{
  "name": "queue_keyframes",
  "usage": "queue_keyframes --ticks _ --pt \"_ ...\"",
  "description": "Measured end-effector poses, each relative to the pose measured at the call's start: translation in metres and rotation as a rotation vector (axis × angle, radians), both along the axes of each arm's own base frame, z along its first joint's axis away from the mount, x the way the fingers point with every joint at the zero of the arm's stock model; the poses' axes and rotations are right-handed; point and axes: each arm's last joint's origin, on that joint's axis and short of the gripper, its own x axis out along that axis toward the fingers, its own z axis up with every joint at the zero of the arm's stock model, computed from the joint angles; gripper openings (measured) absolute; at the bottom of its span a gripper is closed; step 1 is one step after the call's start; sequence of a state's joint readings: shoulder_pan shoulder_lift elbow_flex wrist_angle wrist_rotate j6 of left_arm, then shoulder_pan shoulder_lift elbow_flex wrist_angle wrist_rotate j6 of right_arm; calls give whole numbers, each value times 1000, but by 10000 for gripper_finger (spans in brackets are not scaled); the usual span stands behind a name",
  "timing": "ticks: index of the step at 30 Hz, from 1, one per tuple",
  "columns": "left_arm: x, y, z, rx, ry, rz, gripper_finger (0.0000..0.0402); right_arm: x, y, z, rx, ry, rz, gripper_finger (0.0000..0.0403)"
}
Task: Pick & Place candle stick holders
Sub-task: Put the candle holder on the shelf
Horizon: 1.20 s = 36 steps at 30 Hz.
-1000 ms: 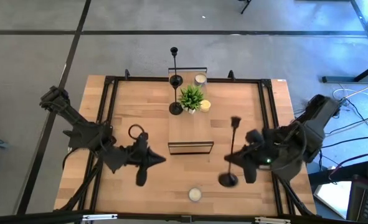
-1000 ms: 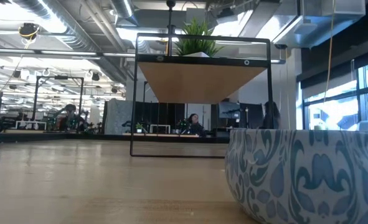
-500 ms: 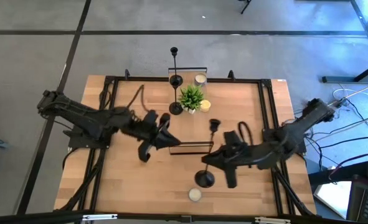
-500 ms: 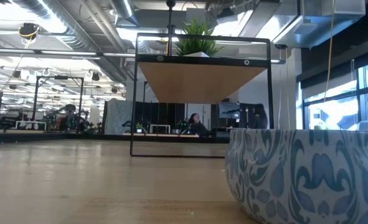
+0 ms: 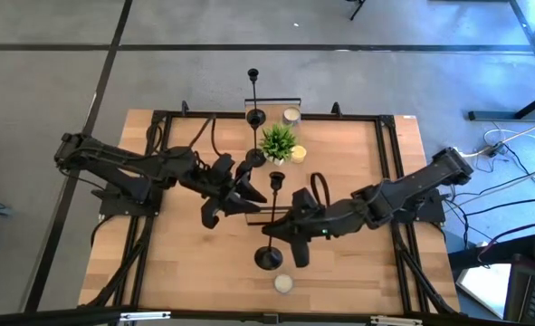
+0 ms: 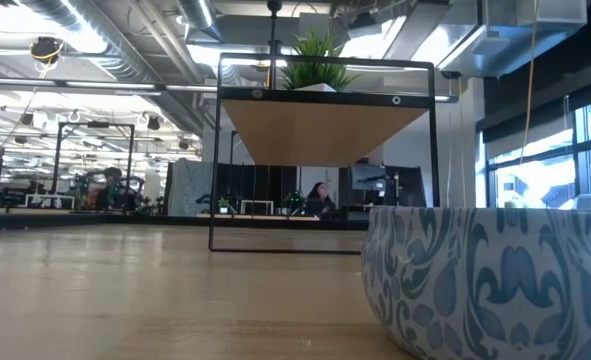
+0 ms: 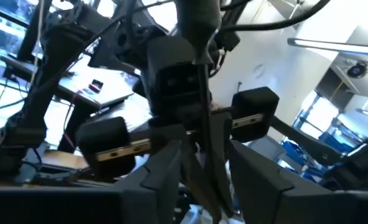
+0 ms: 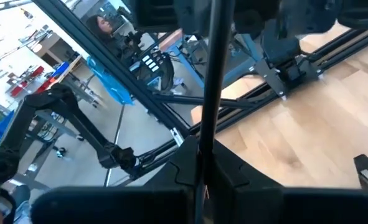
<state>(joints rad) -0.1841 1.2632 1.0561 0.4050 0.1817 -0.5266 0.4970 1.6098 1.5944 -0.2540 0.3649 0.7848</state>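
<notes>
Right gripper [image 5: 288,237]: I see it over the middle of the table [image 5: 195,263], its fingers clamped tight on the rod of a candle stick holder; my right wrist view shows the rod pinched between them.
Held candle stick holder [image 5: 273,217]: I read it as tilted, cup end near the shelf frame, round base [image 5: 268,258] toward the table's front edge, just beside the white candle [image 5: 283,283].
Left gripper [image 5: 249,188]: I have it reaching in from the left, close to the cup end of the held holder; from the left wrist view the fingers [image 7: 165,171] stand apart with the rod [image 7: 203,134] running between them. I cannot tell if they touch it.
Other candle stick holders: two stand on the raised shelf [image 5: 276,186] at the back, one [image 5: 253,91] tall at its far edge, one [image 5: 255,158] beside the green plant [image 5: 278,140].
Yellow candle [image 5: 298,154]: on the shelf, beside the plant.
Patterned bowl [image 6: 490,280]: fills the near right of my low view.
</notes>
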Motion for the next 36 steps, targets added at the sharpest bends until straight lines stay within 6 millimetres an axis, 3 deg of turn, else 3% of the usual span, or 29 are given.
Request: queue_keyframes --ticks 5,16,24,28,33,36 --pt "0 -4 -3 -6 30 -12 151 4 -6 1 4 -10 -20 14" --pt "19 -13 -18 -29 51 -34 152 14 -17 -4 -3 2 -38 14" --pt "20 -13 -17 -32 32 -38 151 19 -19 -8 -3 7 -39 14" --pt "19 -13 -16 -19 19 -36 119 19 -19 -7 -2 3 -42 14" --pt "19 -13 -17 -11 22 -42 19 19 -19 -7 -14 0 -37 14" --pt "20 -13 -17 -12 23 -30 12 19 -18 -7 -36 -3 -13 15"
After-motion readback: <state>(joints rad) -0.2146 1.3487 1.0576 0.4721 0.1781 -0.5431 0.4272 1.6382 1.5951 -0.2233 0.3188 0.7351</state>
